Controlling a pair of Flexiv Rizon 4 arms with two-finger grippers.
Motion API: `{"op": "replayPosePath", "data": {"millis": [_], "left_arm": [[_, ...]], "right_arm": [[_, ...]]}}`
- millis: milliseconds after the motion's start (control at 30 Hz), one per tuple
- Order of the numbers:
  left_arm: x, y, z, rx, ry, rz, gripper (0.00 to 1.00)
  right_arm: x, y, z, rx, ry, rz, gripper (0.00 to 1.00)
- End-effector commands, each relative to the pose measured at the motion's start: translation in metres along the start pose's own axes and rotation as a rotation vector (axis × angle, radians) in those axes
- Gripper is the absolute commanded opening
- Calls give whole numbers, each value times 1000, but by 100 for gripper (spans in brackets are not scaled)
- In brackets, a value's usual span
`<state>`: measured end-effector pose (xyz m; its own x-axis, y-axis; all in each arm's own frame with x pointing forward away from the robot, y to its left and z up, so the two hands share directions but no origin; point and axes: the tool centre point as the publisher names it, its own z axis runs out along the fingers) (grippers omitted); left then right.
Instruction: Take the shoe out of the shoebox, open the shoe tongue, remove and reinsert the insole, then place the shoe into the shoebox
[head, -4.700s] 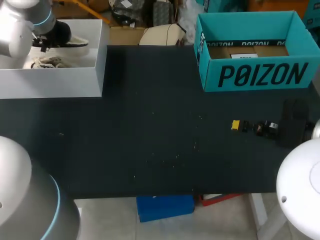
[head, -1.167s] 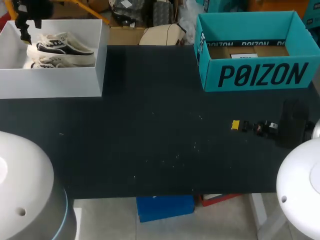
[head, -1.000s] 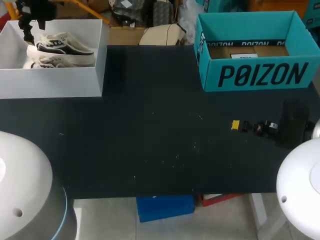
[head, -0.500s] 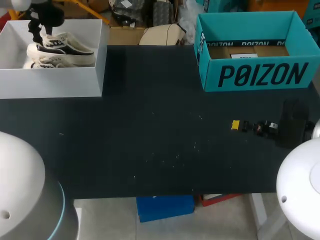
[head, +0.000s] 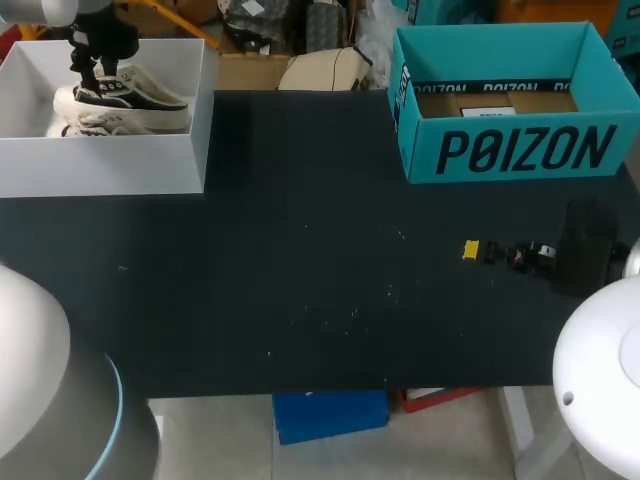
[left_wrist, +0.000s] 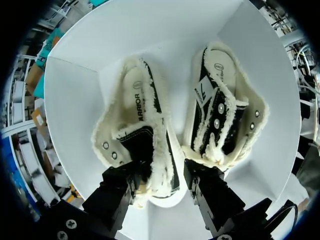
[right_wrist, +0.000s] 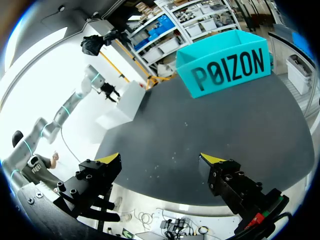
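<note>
Shoe (twin crowding alongside) in shoebox between spread left fingers; right fingers spread over table.

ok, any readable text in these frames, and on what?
"POIZON": teal box front wall, big black letters.
"ARRIOR", start hidden: insole of the shoe between the left gripper's jaws.
Insole logo and tag of the other shoe: too small.
Print inside the teal box: blurred.

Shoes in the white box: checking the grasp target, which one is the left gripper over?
The shoe without a hang tag, its end at the left gripper; the other shoe, with a white tag, lies beside the gripper.
</note>
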<state>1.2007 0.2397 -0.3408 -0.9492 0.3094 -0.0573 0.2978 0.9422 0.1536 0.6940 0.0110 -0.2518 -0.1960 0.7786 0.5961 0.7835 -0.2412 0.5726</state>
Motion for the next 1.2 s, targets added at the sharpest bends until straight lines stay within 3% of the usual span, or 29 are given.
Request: {"op": "replayPosePath", "data": {"millis": [33,567,667,833,1200], "left_arm": [[-12,0,9,0,56,6,46],[-13,-4,37,-22,154,55,24],[-12,-6,38,-23,156,66,0],[-7,-10,32,-33,136,102,0],[6,-9,6,-18,-50,202,0]], "right_arm": [[-1,2,-1,12,3,4,100],[-1,2,-1,12,3,4,100],[-1,2,-1,12,3,4,100],[-1,2,-1,12,3,4,100],[-1,2,-1,12,3,4,100]]}}
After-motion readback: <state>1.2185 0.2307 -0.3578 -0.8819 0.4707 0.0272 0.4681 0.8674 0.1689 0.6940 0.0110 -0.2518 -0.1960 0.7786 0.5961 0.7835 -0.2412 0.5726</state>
